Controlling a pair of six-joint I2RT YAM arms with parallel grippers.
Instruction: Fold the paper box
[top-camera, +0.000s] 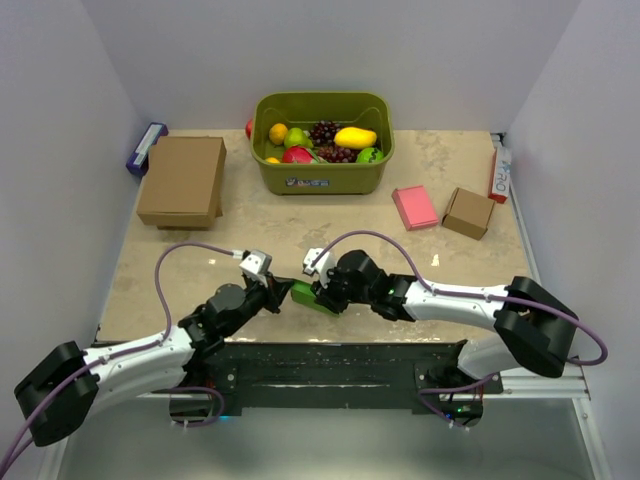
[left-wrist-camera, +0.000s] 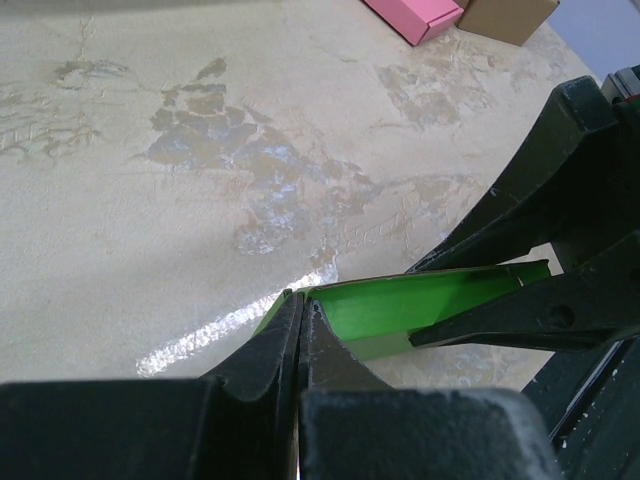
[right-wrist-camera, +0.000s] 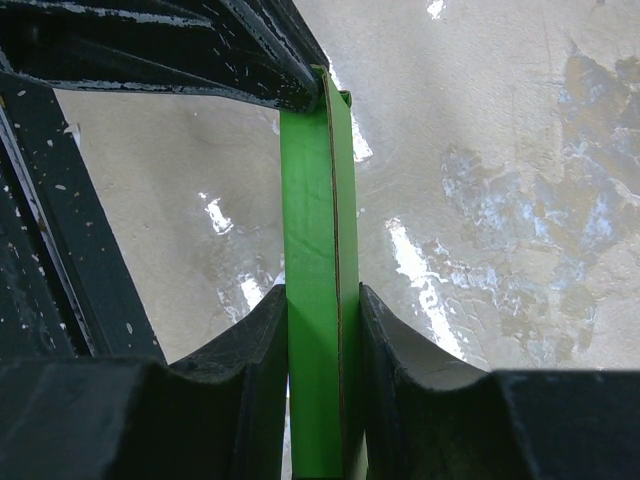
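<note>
paper box (right-wrist-camera: 318, 200): we see bright-green card, opened out into a box shape, by the middle of the counter's (top-camera: 260, 215) near edge.
left pincer (left-wrist-camera: 300, 302): pinched onto the box's end.
right pincer (right-wrist-camera: 322, 310): clamped across its flat faces.

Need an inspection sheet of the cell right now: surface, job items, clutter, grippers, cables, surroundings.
Surface: beige mottled table, glare patches near the arms.
Job's things: green paper box, opened up, held between both grippers.
Clutter: fruit basket, large brown box, pink flat box, small brown box, all on the far half.
Grippers: left gripper shut on one edge of the paper box; right gripper shut on the other.
Cables: purple cables loop over each arm, apart from the box.
Surroundings: plain white walls.
</note>
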